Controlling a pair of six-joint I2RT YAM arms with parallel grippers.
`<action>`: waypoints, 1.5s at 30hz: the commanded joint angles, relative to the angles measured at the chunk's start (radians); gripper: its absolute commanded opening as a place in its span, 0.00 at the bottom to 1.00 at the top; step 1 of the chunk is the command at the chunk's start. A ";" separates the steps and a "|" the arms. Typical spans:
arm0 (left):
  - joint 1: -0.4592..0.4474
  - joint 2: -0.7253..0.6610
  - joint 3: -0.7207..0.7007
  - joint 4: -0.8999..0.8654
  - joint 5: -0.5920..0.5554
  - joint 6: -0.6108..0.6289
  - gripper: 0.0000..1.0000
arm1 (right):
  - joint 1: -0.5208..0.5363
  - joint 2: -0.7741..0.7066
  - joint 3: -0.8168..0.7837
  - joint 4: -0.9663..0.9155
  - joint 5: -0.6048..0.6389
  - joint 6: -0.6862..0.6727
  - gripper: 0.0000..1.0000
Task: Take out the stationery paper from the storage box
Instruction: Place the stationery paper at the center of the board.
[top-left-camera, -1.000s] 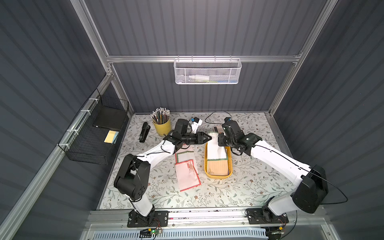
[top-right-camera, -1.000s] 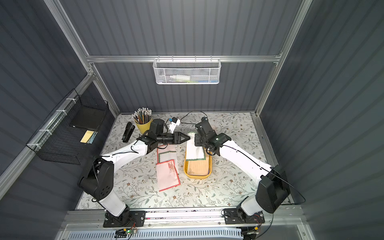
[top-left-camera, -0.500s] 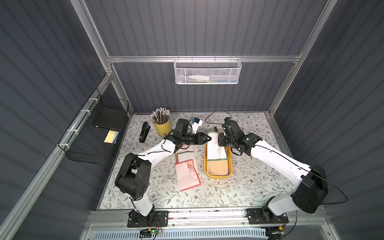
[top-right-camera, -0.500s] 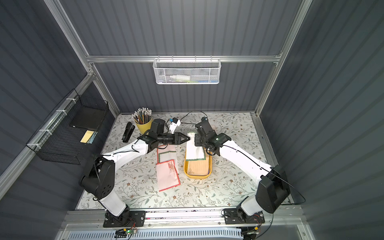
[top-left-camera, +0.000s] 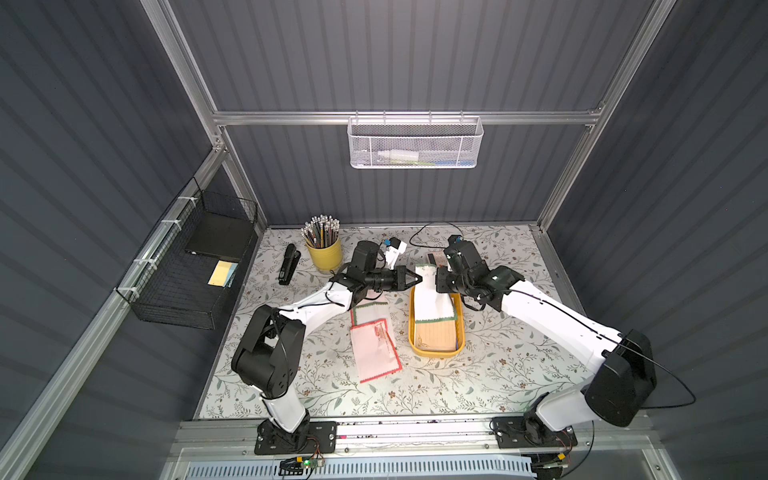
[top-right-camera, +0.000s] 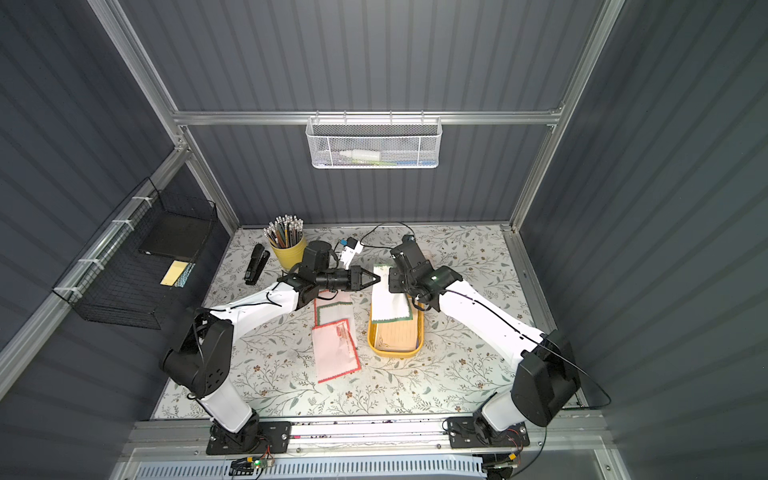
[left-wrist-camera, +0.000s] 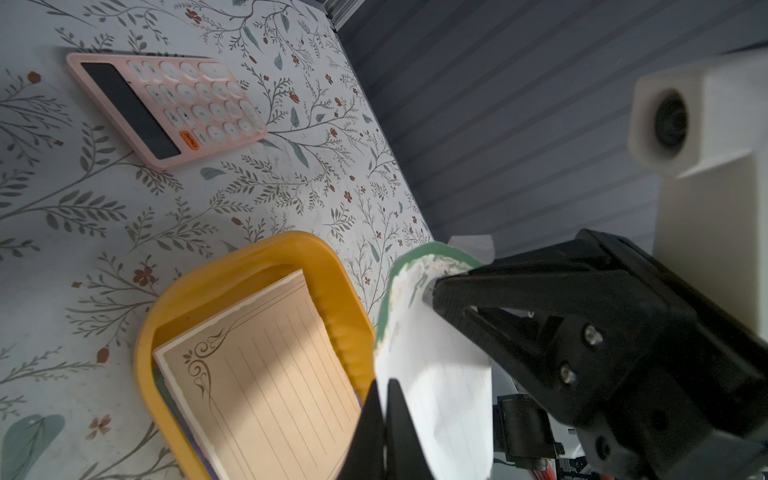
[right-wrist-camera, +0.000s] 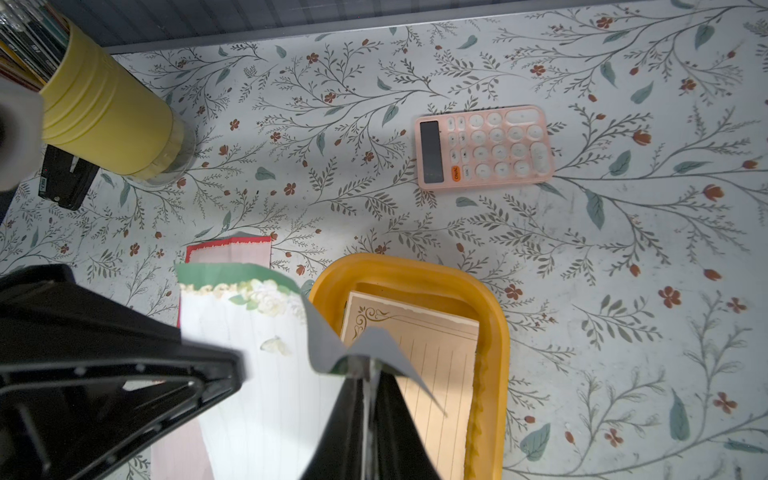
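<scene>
A floral-patterned bench (top-left-camera: 498, 365) was seen from above, with the far wall taken as 12 o'clock. Near its centre a shallow yellow storage box (top-left-camera: 435, 354) was set, and a tan lined sheet (top-left-camera: 436, 337) was left lying inside it. Over the box's 12 o'clock half a green-bordered sheet (top-left-camera: 432, 297) of stationery paper was held raised at its far end. Its near edge drooped onto or just above the tan sheet; which of the two could not be told. The left pincer (top-left-camera: 419, 279), reached in from 9 o'clock, was clenched on that sheet's side edge. The right pincer (top-left-camera: 439, 279), reached in from 3 o'clock, was clamped shut on the sheet's far green edge, where the paper was seen buckled in the right wrist view. At 9 o'clock of the box more paper was laid flat on the bench: a green-edged sheet (top-left-camera: 370, 311) and, overlapping it toward 6 o'clock, a red-bordered sheet (top-left-camera: 376, 351). A yellow pencil cup (top-left-camera: 324, 254) and a black stapler (top-left-camera: 289, 264) were placed toward 10 o'clock, and a pink calculator (right-wrist-camera: 484, 147) was placed at 12 o'clock of the box.
</scene>
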 joint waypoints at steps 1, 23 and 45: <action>-0.007 0.013 -0.005 0.025 0.017 0.000 0.00 | 0.002 0.006 0.002 -0.014 -0.009 0.002 0.13; 0.001 -0.182 0.020 -0.274 -0.102 0.115 0.00 | 0.001 0.002 -0.021 -0.036 0.057 0.020 0.48; 0.042 -0.672 -0.261 -0.842 -0.346 -0.103 0.00 | 0.001 0.165 0.026 -0.095 0.021 0.037 0.50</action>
